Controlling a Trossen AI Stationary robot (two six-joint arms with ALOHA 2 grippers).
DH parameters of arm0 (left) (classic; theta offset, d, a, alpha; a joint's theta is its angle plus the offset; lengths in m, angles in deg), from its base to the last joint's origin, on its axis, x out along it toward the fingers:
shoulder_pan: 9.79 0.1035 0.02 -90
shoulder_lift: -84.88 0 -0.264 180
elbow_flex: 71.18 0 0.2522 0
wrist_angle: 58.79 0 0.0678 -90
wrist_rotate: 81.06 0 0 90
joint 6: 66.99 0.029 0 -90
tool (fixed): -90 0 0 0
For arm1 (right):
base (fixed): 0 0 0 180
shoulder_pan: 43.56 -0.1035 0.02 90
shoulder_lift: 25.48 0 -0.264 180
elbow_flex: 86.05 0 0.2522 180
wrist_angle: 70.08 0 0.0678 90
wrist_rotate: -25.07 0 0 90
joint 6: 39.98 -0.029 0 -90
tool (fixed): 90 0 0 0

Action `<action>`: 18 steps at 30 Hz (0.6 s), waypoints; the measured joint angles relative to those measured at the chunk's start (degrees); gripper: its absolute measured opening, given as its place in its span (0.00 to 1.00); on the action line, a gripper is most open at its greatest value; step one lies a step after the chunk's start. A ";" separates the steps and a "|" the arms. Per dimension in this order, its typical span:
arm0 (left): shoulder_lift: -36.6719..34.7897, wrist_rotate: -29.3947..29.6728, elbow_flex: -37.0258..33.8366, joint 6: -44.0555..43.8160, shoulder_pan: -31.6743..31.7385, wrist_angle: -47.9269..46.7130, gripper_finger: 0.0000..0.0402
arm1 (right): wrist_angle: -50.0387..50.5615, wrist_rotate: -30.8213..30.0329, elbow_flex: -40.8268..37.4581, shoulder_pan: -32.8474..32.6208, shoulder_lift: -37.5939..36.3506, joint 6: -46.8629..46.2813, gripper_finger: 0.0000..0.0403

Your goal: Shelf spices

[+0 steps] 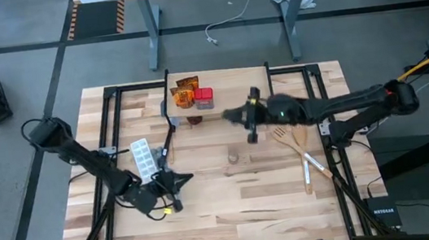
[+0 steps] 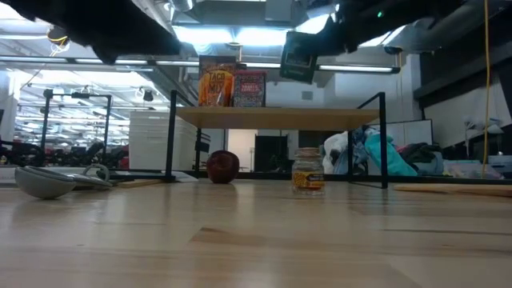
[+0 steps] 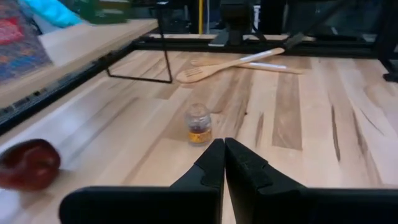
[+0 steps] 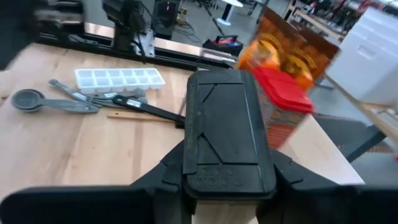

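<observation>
My right gripper (image 1: pixel 249 121) is over the shelf's near edge, shut on the dark grey box (image 4: pixel 227 137). In the low view the dark grey box (image 2: pixel 298 58) hangs above the shelf (image 2: pixel 276 118), a light plank on thin black legs. Orange crinkly packets (image 1: pixel 186 91) and a red box (image 1: pixel 204 97) stand on the shelf's left part. The tiny round jar (image 1: pixel 234 157) stands on the table in front of the shelf. My left gripper (image 1: pixel 177 182) waits shut near the table's left half, its fingers (image 3: pixel 214 163) pointing toward the jar (image 3: pixel 199 124). My right gripper pinches the dark grey box between its two fingers, one on each long side (image 4: pixel 186 155). The fingers come roughly level from the table's right side. The box is lifted clear above the shelf plank, slightly tilted.
A dark red round fruit (image 1: pixel 195 120) lies under the shelf. A white blister tray (image 1: pixel 144 157) and grey measuring spoons (image 4: pixel 50 102) lie left of centre. A pale wooden fork-like utensil (image 1: pixel 290 137) lies on the right. The shelf's right part (image 1: pixel 292 86) is bare.
</observation>
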 joint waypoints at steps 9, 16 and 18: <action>5.64 -2.15 0.00 2.85 3.00 7.45 0.01 | -0.42 15.34 0.00 12.27 0.04 -0.07 0.29; 6.84 -6.88 0.00 5.99 5.55 12.40 0.01 | -2.87 21.31 0.00 17.99 3.59 1.46 0.29; 6.85 -8.60 0.01 7.26 6.26 13.19 0.01 | -4.82 23.43 0.00 19.08 5.69 1.49 0.29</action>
